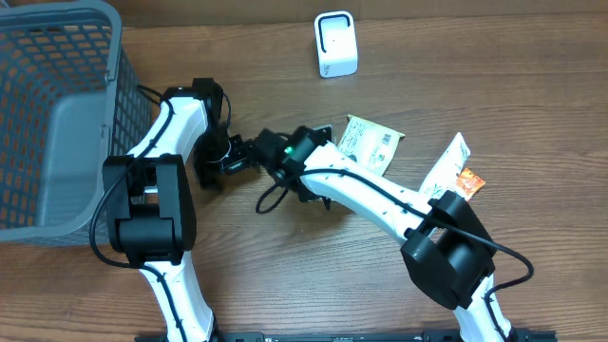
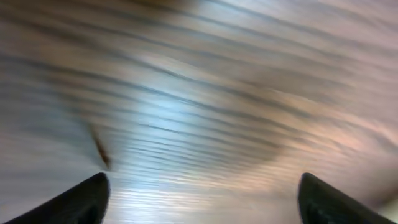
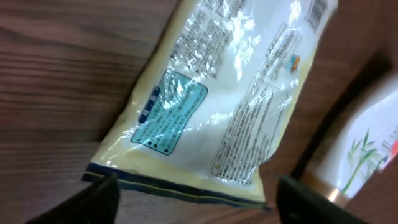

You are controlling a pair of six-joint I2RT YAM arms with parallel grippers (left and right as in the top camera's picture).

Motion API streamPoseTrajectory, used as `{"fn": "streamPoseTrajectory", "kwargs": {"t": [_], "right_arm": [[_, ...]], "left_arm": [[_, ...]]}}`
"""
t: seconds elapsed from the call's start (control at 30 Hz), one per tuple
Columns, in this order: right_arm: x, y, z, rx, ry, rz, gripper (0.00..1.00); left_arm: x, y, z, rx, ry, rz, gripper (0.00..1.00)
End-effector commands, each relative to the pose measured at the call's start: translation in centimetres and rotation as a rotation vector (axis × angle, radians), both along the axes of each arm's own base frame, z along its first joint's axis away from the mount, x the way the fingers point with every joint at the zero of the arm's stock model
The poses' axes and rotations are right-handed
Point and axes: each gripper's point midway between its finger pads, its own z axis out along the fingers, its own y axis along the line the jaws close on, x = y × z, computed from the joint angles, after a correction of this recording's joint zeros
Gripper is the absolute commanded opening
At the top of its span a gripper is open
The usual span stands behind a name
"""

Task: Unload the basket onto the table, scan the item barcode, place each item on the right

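Observation:
The item, a pale yellow packet (image 1: 371,144) with printed text, lies flat on the wooden table right of centre. In the right wrist view the packet (image 3: 230,93) lies across the middle of the frame, and barcode-like stripes (image 3: 318,10) show at its far corner. My right gripper (image 3: 198,186) (image 1: 326,134) is open at the packet's near dark edge, a finger on each side and nothing between them. Left of it, my left gripper (image 1: 211,169) (image 2: 202,186) is open too, over blurred bare table. A white scanner (image 1: 334,45) stands at the back.
A grey mesh basket (image 1: 57,114) takes up the left side. A white tube, with a small orange packet beside it, lies to the right of the item. The two wrists are close together mid-table, with a black cable loop (image 1: 271,198) beside them.

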Motion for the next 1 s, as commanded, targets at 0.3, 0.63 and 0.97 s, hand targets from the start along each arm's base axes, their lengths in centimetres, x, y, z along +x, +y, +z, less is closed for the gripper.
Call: {"fn": "streamPoseTrajectory", "kwargs": {"t": [0.3, 0.63, 0.97], "right_arm": [[6.5, -5.1, 5.0, 0.317, 0.118, -0.169, 0.91], [7.7, -13.7, 5.4, 0.495, 0.283, -0.325, 0.94], [8.3, -17.8, 5.4, 0.5, 0.279, -0.378, 0.94]], "left_arm": [[-1.6, -13.1, 4.4, -0.611, -0.075, -0.266, 1.0], [0.1, -19.0, 2.5, -0.492, -0.152, -0.267, 1.0], [-1.3, -20.2, -1.9, -0.467, -0.026, -0.22, 1.0]]}}
